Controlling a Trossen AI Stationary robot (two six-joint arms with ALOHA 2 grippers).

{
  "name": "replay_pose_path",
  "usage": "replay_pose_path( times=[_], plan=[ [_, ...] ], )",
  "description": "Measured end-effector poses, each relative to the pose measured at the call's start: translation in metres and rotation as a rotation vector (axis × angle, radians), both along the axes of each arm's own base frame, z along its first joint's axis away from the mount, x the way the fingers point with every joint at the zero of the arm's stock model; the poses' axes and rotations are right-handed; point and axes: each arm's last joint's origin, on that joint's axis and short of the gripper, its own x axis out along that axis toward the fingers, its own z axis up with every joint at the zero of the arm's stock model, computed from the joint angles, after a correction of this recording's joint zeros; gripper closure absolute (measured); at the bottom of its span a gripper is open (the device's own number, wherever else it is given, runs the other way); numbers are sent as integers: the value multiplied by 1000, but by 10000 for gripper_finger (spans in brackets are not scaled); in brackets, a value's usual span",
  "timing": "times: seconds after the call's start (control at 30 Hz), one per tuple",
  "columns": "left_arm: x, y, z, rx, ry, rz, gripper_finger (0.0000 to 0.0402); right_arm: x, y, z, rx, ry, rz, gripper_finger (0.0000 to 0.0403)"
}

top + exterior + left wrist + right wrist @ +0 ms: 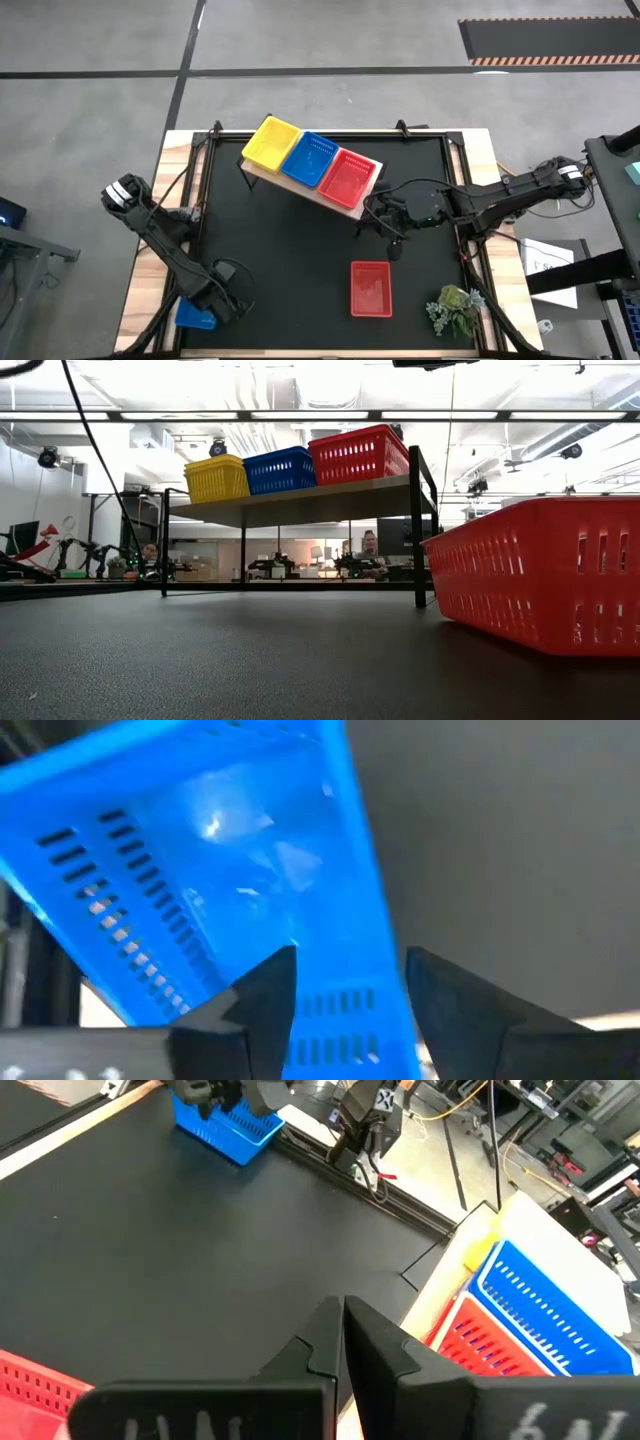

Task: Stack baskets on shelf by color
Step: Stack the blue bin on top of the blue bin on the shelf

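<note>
Your left hand (pixel 205 312) at the desk's (pixel 290 250) near-left corner, open around a blue basket's (pixel 193 319) wall, your right hand (pixel 393 243) pressed together beside the shelf (pixel 300 183), loose red basket (pixel 371 288) just nearer you.

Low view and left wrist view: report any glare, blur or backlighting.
Low view: bright ceiling lights behind the shelf leave its underside dark, and the near red basket looks soft. Left wrist view: the blue basket at the left claw is close and blurred, with white glare patches on its plastic.
</note>
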Motion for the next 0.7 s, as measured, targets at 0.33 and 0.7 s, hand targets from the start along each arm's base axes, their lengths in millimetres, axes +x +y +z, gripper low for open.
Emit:
replay_pose_path(
  times=[0.33, 0.7],
  plan=[
    [-2, 3, -18, -14, -54, -79, 285, 0, 0, 0, -3, 0, -3, 394],
    [8, -8, 7, -130, -209, -386, 399, 0, 0, 0, 5, 1, -7, 394]
  ],
)
